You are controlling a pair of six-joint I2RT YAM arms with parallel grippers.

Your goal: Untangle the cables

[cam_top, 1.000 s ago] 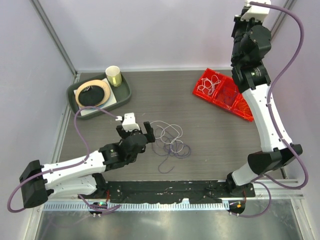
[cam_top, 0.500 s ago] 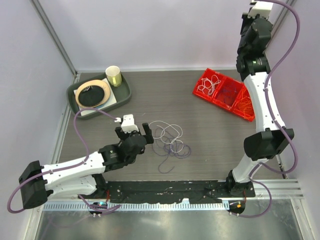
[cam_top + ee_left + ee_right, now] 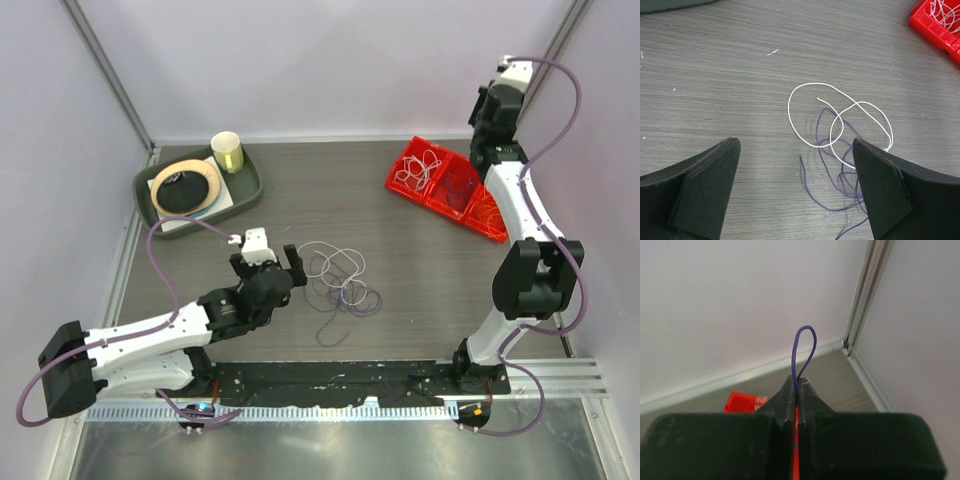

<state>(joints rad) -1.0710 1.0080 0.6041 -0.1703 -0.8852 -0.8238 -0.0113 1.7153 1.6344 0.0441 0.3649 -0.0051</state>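
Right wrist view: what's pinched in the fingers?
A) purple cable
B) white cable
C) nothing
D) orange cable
A: a loop of the purple cable sticks up from between the closed tips of the right gripper.

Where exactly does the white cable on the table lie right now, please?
In the top view, the white cable lies in loose loops near the middle of the table, just right of the open left tool and crossing the purple cable.
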